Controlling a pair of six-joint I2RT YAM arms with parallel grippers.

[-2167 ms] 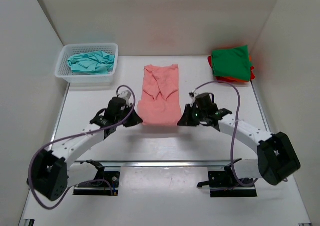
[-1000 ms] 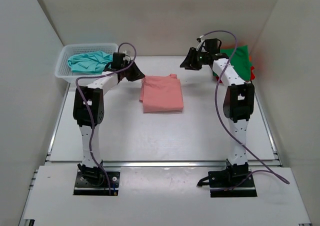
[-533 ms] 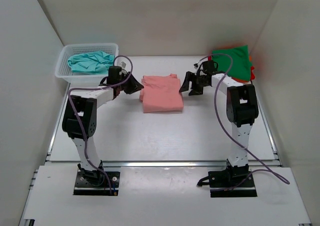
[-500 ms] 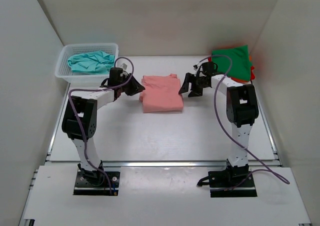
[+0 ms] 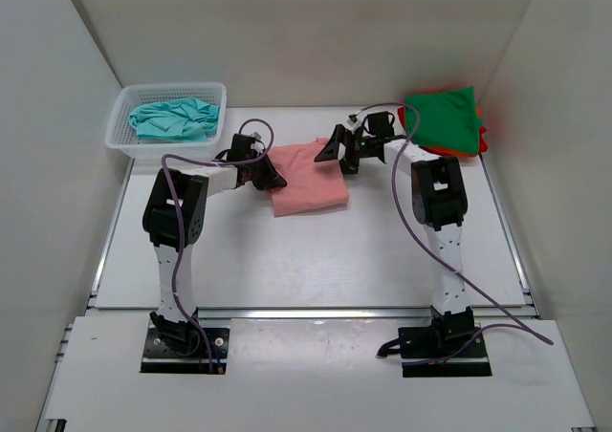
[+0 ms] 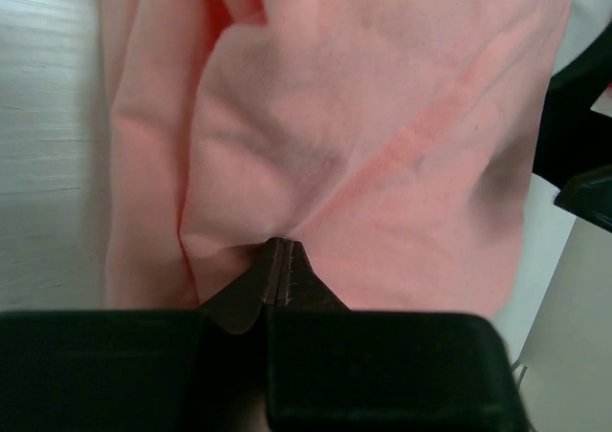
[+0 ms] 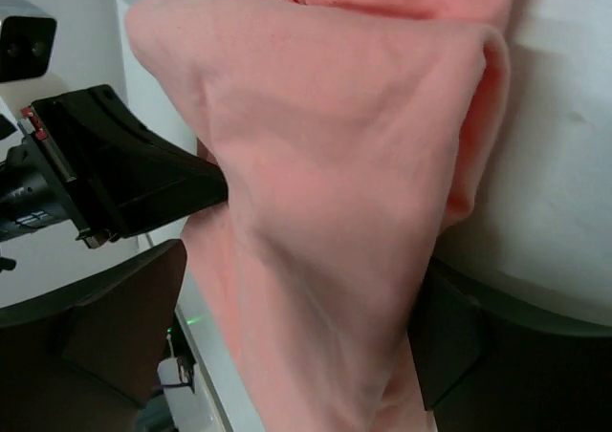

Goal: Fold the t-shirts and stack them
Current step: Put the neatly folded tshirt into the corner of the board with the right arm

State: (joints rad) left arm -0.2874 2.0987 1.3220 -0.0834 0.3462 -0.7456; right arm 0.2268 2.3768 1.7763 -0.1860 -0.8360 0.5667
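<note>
Well past halfway, judging by the layout. Already folded and piled at the far right of the white tabletop (image 5: 316,255): a green cloth t-shirt (image 5: 442,118) on top, with edges of an orange t-shirt (image 5: 446,150) and a red t-shirt (image 5: 483,142) showing beneath.

In hand mid-tabletop: a salmon pink cloth t-shirt (image 5: 308,182), part folded. Pinched at its left edge by the clenched left claw (image 5: 271,174). Under the wide-open right claw (image 5: 335,151), not gripped by it.

Left to do: a crumpled teal t-shirt (image 5: 172,118), lying in the white plastic mesh basket (image 5: 168,151).

Counted: five shirts, one basket, two claws.

Pink shirt (image 5: 308,179) lies folded mid-worktop (image 5: 316,250), teal shirt (image 5: 172,119) crumpled in the basket (image 5: 172,88), green shirt (image 5: 442,118) folded far right.
</note>
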